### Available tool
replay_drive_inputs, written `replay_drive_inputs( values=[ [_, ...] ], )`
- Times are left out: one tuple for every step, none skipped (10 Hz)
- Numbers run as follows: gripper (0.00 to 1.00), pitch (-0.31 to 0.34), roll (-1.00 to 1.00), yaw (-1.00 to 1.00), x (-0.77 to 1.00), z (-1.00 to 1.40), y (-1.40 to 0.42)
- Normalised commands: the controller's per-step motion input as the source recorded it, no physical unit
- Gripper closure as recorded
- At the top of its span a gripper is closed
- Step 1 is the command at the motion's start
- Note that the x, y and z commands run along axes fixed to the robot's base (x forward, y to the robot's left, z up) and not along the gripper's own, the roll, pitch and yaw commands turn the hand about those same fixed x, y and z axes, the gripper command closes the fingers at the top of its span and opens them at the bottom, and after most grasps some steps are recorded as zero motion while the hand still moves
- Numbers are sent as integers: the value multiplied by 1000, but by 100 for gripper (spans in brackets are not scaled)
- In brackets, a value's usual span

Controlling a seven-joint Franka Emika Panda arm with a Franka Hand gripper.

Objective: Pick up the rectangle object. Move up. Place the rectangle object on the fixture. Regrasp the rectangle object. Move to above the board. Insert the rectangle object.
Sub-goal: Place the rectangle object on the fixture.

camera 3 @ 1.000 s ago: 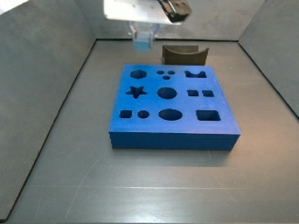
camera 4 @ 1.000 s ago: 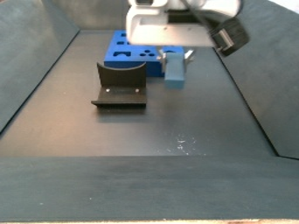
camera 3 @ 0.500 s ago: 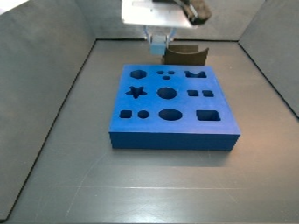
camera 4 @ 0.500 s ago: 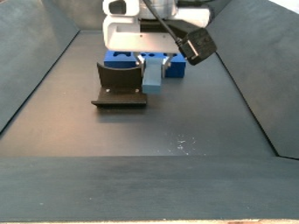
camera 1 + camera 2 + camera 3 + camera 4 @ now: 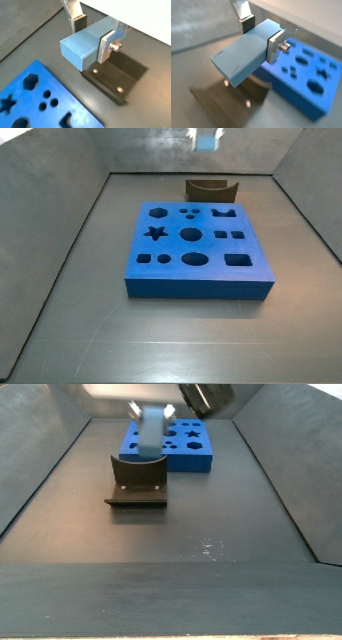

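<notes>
Gripping the rectangle object (image 5: 83, 46) between both fingers (image 5: 107, 44), the hand (image 5: 91, 34) above the fixture (image 5: 119, 76).

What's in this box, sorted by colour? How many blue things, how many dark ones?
Blue: 2, the board and the rectangle object, held in the gripper above the fixture.
Dark brown: 1, the fixture.
Total: 3.
</notes>
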Motion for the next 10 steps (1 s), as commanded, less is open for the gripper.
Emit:
replay_drive_inputs(
  values=[
    [100, -3, -1000, 58, 375, 446, 47],
    [100, 19, -1000, 42, 175, 134, 44],
    [100, 17, -1000, 26, 108, 37, 44],
    [100, 66, -1000, 4, 67, 12, 42],
    [100, 125, -1000, -29, 68, -19, 47],
    [100, 187, -1000, -69, 75, -23, 47],
    [100, 209, -860, -77, 85, -26, 49],
    [100, 187, -601, -104, 85, -21, 50],
    [100, 134, -402, -127, 75, -20, 42],
    [100, 213, -1000, -62, 131, -1000, 137]
  ],
)
